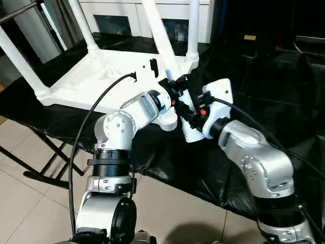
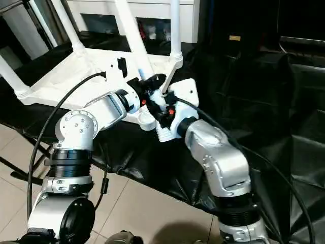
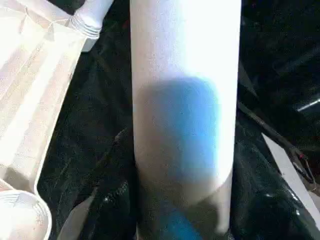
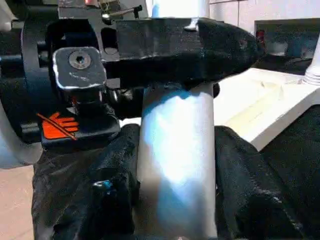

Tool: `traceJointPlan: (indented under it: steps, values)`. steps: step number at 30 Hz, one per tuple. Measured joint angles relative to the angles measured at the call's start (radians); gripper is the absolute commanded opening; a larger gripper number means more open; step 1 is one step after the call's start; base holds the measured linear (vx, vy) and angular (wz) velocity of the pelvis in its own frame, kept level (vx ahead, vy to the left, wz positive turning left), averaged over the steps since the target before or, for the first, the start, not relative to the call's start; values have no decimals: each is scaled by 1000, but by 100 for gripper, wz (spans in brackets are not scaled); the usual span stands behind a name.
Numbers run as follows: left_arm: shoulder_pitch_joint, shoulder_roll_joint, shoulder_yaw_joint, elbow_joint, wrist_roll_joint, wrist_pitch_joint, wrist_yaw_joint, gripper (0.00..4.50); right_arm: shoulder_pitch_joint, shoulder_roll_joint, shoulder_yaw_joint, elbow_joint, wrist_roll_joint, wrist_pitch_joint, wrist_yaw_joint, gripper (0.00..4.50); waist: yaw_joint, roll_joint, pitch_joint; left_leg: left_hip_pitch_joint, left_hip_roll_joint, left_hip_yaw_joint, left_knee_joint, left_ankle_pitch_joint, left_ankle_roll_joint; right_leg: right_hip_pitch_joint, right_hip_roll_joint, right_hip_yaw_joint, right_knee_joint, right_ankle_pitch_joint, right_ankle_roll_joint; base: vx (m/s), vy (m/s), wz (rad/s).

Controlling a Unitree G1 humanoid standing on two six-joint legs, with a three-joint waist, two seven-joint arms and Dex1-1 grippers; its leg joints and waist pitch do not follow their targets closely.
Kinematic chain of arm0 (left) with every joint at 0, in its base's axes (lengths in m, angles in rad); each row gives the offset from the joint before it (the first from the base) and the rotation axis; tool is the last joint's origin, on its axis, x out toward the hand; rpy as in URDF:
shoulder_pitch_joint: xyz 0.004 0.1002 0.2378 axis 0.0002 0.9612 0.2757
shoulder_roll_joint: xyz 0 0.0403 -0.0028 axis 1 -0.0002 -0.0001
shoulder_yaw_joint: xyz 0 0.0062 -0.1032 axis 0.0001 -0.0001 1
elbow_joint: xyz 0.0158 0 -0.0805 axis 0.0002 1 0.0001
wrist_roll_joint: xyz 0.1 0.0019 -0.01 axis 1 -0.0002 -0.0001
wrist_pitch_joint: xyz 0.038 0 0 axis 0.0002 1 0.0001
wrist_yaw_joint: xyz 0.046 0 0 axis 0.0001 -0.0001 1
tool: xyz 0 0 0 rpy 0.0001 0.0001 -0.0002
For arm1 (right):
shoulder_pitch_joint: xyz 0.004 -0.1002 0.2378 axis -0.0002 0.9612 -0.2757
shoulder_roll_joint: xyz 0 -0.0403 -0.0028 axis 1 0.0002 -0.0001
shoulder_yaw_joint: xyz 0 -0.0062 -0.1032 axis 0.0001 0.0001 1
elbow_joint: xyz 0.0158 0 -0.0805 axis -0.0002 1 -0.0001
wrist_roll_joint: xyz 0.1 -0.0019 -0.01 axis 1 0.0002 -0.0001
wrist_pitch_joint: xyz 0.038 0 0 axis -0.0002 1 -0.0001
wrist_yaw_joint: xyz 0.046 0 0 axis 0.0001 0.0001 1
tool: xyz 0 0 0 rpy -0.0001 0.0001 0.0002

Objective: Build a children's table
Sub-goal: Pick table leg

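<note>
A: While both arms crowded the near corner of the white table top [image 1: 101, 76], which lay upside down on the black-draped desk [image 1: 284, 101], the right gripper [image 4: 175, 165] had its fingers [image 4: 112, 175] pinching the fourth leg [image 4: 175, 150], one on each side of the tube; three legs [image 1: 190, 30] already stood in their sockets.

B: And the left gripper [image 2: 152, 84]?

A: Its wrist camera looked straight along that same leg; whether its fingers were clamped on the tube or merely around it, I could not tell.

B: So what could have gone wrong?

A: The leg leaned rather than stood plumb, and its ribbed end [image 1: 192, 133] hung just beside the empty corner socket [image 1: 167, 121], not in it; pushing at that tilt could have jammed the end on the rim or slid the top along the cloth.

B: Anything else?

A: Two grippers sat very close on one tube; a twist from either could have knocked the other, or let the smooth plastic slip.
</note>
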Motion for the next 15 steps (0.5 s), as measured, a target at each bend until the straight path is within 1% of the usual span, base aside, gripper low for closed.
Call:
traceJointPlan:
  steps: [1,3,6,7,8,10,11,12,14,15]
  values:
    - [0,1,-13,-1,5,-9,-20,202,0,-1,-10,0,8,0,6,260,0,0,0,0,0,0,0,0,0,0,0,0,0,0,0,0,0,0]
    - [7,13,-50,-19,25,-24,-83,196,-5,-28,-30,0,37,6,39,288,0,-1,1,0,-1,1,0,0,1,0,-2,0,0,0,1,0,0,0]
    - [28,50,-98,-54,26,-26,-184,193,-41,-109,-44,14,77,30,138,317,0,-4,1,0,-6,3,-1,3,7,0,-8,0,0,1,1,0,0,0]
    - [33,61,-106,-61,24,-26,-207,193,-48,-127,-51,21,87,40,167,317,-2,-6,2,0,-7,4,-1,4,9,0,-9,0,0,1,2,0,0,0]
    - [39,82,-121,-68,19,-21,-245,193,-54,-149,-62,35,112,59,211,334,-2,-7,2,-2,-8,4,-1,5,11,0,-10,0,1,1,2,0,0,0]
    - [54,121,-147,-80,4,-9,-316,192,-79,-190,-64,75,151,85,295,348,-2,-12,4,-2,-10,5,-1,7,15,-2,-13,0,2,2,3,0,0,0]
    - [65,149,-163,-90,-7,1,-368,191,-89,-212,-65,97,172,95,350,356,-1,-18,5,-3,-10,5,-1,7,17,-3,-13,0,3,2,3,0,0,0]
    - [75,167,-168,-98,-13,5,-402,191,-96,-224,-64,109,188,102,384,366,0,-21,4,-4,-10,4,-1,9,19,-3,-13,0,3,2,3,0,0,0]
    - [84,204,-178,-113,-26,21,-479,191,-114,-251,-63,136,220,114,463,373,2,-29,5,-5,-11,5,-1,11,24,-4,-15,-1,3,2,3,0,0,0]
    - [86,225,-189,-122,-38,25,-528,191,-117,-273,-63,145,242,118,516,373,3,-31,5,-6,-11,6,-1,11,25,-5,-16,-1,3,3,3,0,0,0]
